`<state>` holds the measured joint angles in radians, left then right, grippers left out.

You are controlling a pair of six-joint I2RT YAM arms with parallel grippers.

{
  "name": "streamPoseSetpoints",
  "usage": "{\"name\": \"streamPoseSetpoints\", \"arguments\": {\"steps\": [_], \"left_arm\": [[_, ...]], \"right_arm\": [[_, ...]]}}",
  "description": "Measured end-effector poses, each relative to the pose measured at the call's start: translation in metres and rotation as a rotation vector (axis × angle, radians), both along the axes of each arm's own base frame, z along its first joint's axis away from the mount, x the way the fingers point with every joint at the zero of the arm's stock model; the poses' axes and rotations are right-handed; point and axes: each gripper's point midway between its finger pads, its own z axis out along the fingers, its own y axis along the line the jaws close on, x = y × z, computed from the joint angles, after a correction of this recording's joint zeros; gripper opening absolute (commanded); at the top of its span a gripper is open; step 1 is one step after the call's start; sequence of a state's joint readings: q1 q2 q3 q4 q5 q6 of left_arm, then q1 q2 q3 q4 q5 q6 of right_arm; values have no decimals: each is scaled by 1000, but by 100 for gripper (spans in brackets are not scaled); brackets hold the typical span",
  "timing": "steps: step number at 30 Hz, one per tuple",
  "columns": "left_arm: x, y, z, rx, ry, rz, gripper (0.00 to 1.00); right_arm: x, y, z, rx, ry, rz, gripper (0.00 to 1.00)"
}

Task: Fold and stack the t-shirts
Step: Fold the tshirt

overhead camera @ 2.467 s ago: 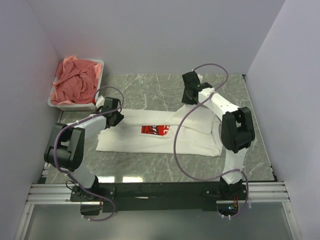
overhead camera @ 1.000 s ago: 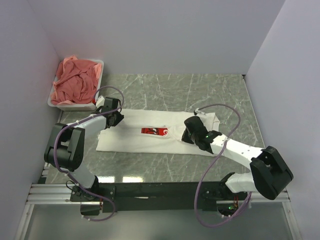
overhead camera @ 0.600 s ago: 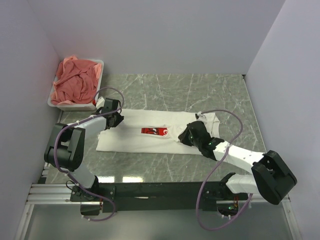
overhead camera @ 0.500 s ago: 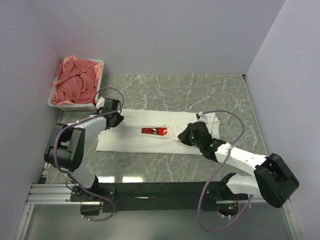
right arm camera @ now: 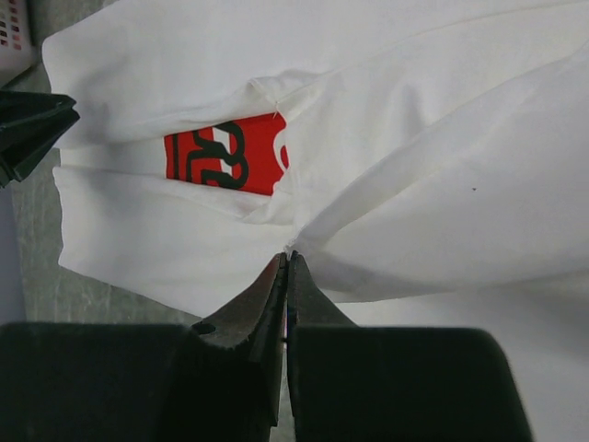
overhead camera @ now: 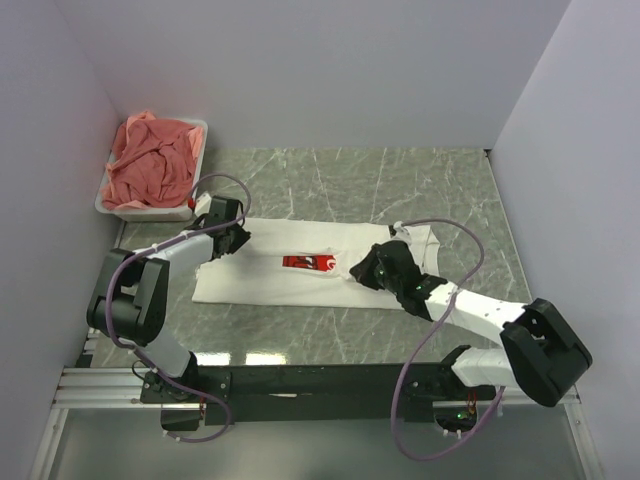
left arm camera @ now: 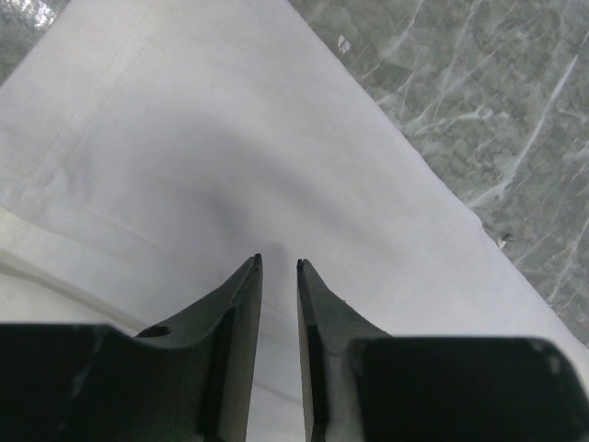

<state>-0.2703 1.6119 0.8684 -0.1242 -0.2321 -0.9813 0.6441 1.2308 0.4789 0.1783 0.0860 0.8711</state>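
Note:
The white t-shirt (overhead camera: 262,282) lies spread across the marble table, its red chest print (overhead camera: 309,262) partly covered by a folded-over flap. My right gripper (overhead camera: 358,270) is shut on the edge of that flap just right of the print; the right wrist view shows the pinch (right arm camera: 287,254) and the print (right arm camera: 225,157). My left gripper (overhead camera: 237,238) rests low over the shirt's far left corner. Its jaws (left arm camera: 277,263) stand a narrow gap apart over flat white cloth (left arm camera: 230,147), holding nothing. Salmon-pink t-shirts (overhead camera: 150,165) are heaped in the tub.
The white plastic tub (overhead camera: 199,131) stands at the back left against the left wall. Bare marble table (overhead camera: 330,175) lies behind the shirt and along its front edge. Walls close in on the left, back and right. Cables loop over both arms.
My right arm has swung from the back right to the near side, carrying the shirt's right part over towards the print, and lately crept a little further left. The left gripper stayed put.

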Motion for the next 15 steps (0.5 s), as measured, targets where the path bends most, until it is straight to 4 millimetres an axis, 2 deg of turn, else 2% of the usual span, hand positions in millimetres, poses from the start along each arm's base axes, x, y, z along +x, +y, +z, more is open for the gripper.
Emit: {"name": "streamPoseSetpoints", "arguments": {"steps": [11, 15], "left_arm": [[1, -1, 11, -6, -26, -4, 28], [0, -4, 11, -3, -23, -24, 33]], "right_arm": [[18, 22, 2, 33, 41, 0, 5], [22, 29, -1, 43, 60, 6, 19]]}}
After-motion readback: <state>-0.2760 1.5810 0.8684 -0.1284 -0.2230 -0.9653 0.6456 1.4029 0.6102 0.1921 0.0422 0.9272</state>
